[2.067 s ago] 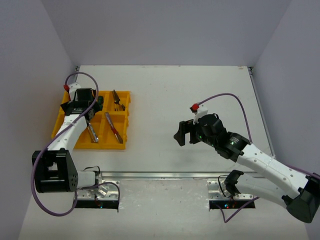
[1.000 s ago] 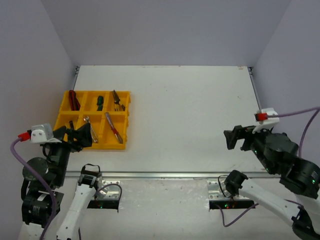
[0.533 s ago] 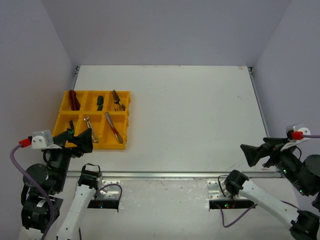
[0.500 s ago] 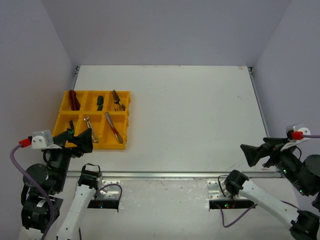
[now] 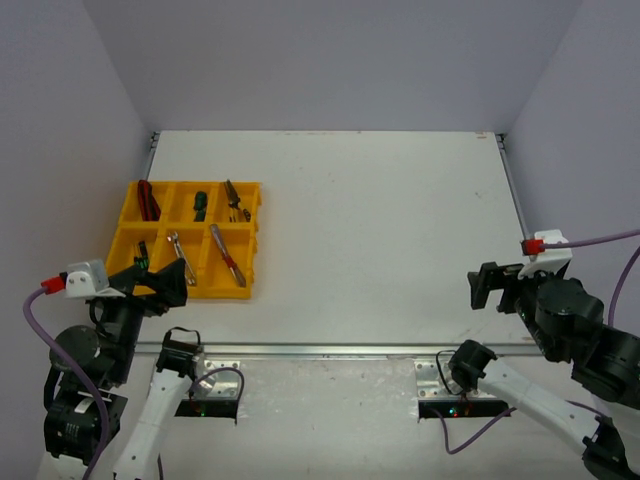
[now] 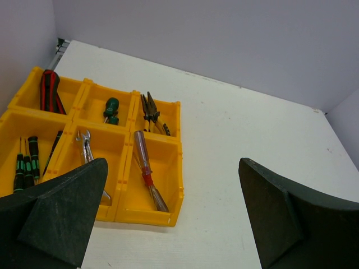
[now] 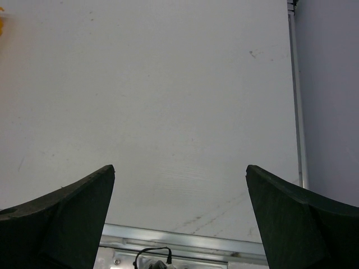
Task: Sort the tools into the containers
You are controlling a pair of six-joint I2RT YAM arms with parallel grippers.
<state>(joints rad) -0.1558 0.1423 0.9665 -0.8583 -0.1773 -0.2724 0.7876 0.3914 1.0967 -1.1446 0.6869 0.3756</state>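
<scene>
Left gripper (image 6: 172, 162) gapes near tray (image 6: 147, 216) — all six compartments (image 6: 168, 163) hold tools (image 6: 142, 161).

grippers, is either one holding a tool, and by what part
Nothing held: left gripper and right gripper are both open and empty, tools in the tray.

Right of the yellow tray (image 5: 256, 240) the table (image 5: 400, 220) is found unobstructed as far as the right gripper (image 5: 487, 287); the tray's near edge is overhung by the left gripper (image 5: 170, 280).

Overhead from near side, left wrist toward yellow tray (image 6: 147, 217), also seen overhead, right wrist toward table (image 7: 168, 84).
</scene>
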